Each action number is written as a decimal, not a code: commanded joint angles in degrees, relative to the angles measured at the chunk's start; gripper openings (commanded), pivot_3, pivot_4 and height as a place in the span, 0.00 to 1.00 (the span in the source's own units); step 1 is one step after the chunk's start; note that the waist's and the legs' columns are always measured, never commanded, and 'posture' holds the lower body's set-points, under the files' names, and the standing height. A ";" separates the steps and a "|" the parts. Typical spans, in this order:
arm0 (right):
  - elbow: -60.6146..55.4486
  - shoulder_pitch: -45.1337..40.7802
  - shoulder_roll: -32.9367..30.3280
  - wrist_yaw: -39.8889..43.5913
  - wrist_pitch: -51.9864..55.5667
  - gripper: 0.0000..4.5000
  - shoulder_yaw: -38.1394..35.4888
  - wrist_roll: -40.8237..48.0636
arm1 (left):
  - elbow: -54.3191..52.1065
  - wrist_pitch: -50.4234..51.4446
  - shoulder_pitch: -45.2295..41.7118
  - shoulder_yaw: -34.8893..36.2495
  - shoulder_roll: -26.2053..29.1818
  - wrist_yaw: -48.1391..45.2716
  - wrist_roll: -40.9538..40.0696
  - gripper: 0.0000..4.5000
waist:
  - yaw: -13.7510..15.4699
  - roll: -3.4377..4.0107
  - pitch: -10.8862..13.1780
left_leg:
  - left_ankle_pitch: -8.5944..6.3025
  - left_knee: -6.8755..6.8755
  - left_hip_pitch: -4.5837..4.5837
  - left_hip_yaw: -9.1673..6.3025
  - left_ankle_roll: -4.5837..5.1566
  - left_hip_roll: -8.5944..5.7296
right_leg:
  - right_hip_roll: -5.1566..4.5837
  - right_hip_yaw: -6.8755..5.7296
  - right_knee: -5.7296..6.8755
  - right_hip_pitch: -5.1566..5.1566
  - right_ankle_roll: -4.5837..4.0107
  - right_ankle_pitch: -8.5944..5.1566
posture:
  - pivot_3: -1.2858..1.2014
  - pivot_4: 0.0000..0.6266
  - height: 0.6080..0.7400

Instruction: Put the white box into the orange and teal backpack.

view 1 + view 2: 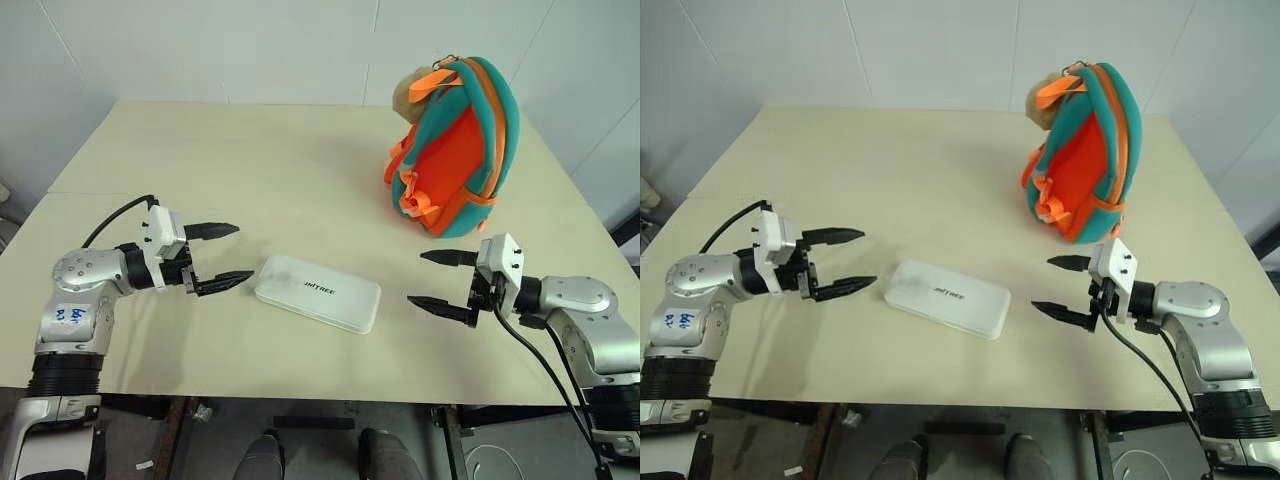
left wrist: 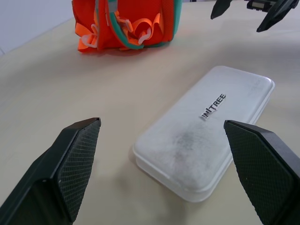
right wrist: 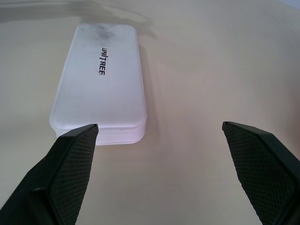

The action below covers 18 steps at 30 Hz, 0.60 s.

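White box (image 1: 317, 292) is found flat on the surface (image 1: 250, 170) between left gripper (image 1: 213, 257) and right gripper (image 1: 441, 281), both spread, untouched. Pre-grasp step judged; closing in from both ends is called for. Orange and teal backpack (image 1: 455, 150) stands beyond right gripper.

White box (image 1: 318, 292) (dark lettering); orange, teal-trimmed backpack (image 1: 458, 150); cream table (image 1: 250, 170).

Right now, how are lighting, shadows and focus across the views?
Left eye view: even light, soft shadow under the white box. Left wrist view: box lettering sharp, orange and teal backpack slightly soft. Right wrist view: box's far end bears a grey smudge, faint shadow on the table.
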 commanded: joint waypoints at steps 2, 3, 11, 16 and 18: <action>-1.58 -2.73 -0.22 -1.64 1.17 0.99 -0.85 0.53 | 0.08 -1.32 -2.09 0.84 -0.49 0.70 -0.33 1.00 | 0.06 0.00 0.00 | 0.00 0.03 0.00 0.00 0.00 0.01 | 0.01 0.00 0.02 0.00 0.00 0.00 | 0.52 0.24 1.00; -1.31 -3.30 0.15 -1.92 1.28 0.99 -0.54 0.40 | 0.19 -1.51 -2.06 0.92 -0.68 0.89 -0.34 1.00 | 0.05 0.00 0.00 | 0.00 0.05 0.00 0.00 0.00 0.01 | 0.01 0.00 0.01 0.00 0.00 0.00 | 0.52 0.24 1.00; 1.44 -4.04 3.62 -1.95 -0.48 0.78 3.75 -2.00 | 2.81 -3.84 1.03 2.61 2.37 0.24 1.21 0.79 | 0.02 0.00 0.00 | 0.00 0.05 0.00 0.04 -0.01 0.05 | 0.06 0.04 0.02 -0.03 -0.02 0.01 | 0.52 0.24 1.00; 5.22 -1.58 4.97 -2.24 -3.39 0.39 3.61 -3.03 | 8.83 -7.85 -0.03 2.47 3.33 2.62 4.32 0.43 | 0.25 0.00 0.00 | -0.01 0.06 0.01 0.05 -0.01 0.05 | 0.06 0.05 0.02 0.00 -0.02 0.01 | 0.52 0.24 1.00; 5.78 -0.67 5.23 -2.39 -3.76 0.24 3.85 -3.23 | 10.36 -9.47 -0.23 1.88 3.03 2.68 5.22 0.29 | 0.35 0.00 0.00 | -0.01 0.06 0.01 0.05 -0.01 0.05 | 0.06 0.05 0.02 0.00 -0.02 0.01 | 0.52 0.24 1.00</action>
